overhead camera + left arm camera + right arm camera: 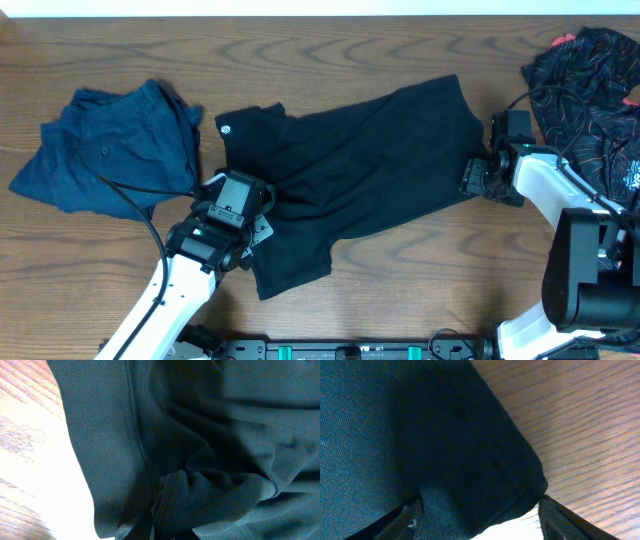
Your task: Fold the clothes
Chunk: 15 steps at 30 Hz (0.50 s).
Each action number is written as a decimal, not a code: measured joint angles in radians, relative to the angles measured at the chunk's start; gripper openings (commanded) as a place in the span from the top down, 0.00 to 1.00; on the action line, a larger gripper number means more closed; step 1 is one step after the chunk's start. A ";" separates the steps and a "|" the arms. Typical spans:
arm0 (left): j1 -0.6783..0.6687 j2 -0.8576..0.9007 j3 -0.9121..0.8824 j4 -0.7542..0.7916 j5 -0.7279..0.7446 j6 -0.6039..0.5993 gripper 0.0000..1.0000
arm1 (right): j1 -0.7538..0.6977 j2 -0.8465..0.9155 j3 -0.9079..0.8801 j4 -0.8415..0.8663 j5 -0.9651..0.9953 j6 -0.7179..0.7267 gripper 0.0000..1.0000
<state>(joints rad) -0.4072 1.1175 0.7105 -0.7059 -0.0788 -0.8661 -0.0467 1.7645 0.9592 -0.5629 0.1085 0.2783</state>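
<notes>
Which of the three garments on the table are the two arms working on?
The plain black shirt in the middle, with a small white logo. The dark blue garment lies left of it, the red-patterned garment far right.

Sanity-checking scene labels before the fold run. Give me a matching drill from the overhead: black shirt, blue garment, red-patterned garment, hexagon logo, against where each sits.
Column 1
1. black shirt
2. dark blue garment
3. red-patterned black garment
4. white hexagon logo

Column 2
A. bunched in the far right corner
B. on the shirt's left end
C. crumpled at the left side
D. spread across the middle

Pairs: 1-D; 2-C; 3-A; 4-B
</notes>
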 measured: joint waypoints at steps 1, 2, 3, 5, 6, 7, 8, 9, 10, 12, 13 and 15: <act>0.000 0.000 0.000 0.000 0.000 0.000 0.93 | 0.000 0.000 -0.003 0.006 -0.005 0.003 0.40; 0.000 0.000 0.000 0.000 0.000 0.000 0.93 | 0.000 -0.001 -0.005 0.014 -0.011 0.005 0.46; 0.000 0.000 0.000 0.000 0.000 0.000 0.93 | 0.000 -0.001 -0.006 0.019 -0.016 0.007 0.55; 0.000 0.000 0.000 0.000 0.000 0.000 0.93 | 0.000 -0.001 -0.008 0.027 -0.025 0.014 0.73; 0.000 0.000 0.000 0.000 0.000 0.001 0.93 | 0.000 -0.001 -0.010 0.030 -0.028 0.015 0.81; 0.000 0.000 0.000 0.000 0.000 0.002 0.93 | 0.000 -0.001 -0.011 0.031 -0.031 0.014 0.91; 0.000 0.000 0.000 -0.002 0.000 0.002 0.93 | 0.000 -0.001 -0.011 0.031 -0.033 0.015 0.99; 0.000 0.000 0.000 -0.003 0.000 0.003 0.93 | 0.000 -0.001 -0.011 0.032 -0.035 0.017 0.99; 0.000 0.000 0.000 -0.005 0.000 0.003 0.93 | 0.000 -0.001 -0.011 0.031 -0.035 0.022 0.99; 0.000 0.000 0.000 -0.005 0.000 0.003 0.93 | 0.000 -0.002 -0.011 0.029 -0.034 0.025 0.99; 0.000 0.000 0.000 -0.005 0.000 0.003 0.93 | 0.000 -0.002 -0.011 0.027 -0.033 0.025 0.99; 0.000 0.000 0.000 -0.005 0.000 0.003 0.93 | 0.000 -0.002 -0.011 0.021 -0.031 0.025 0.99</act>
<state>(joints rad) -0.4072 1.1175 0.7109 -0.7113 -0.0788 -0.8635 -0.0463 1.7622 0.9485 -0.5419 0.0776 0.3035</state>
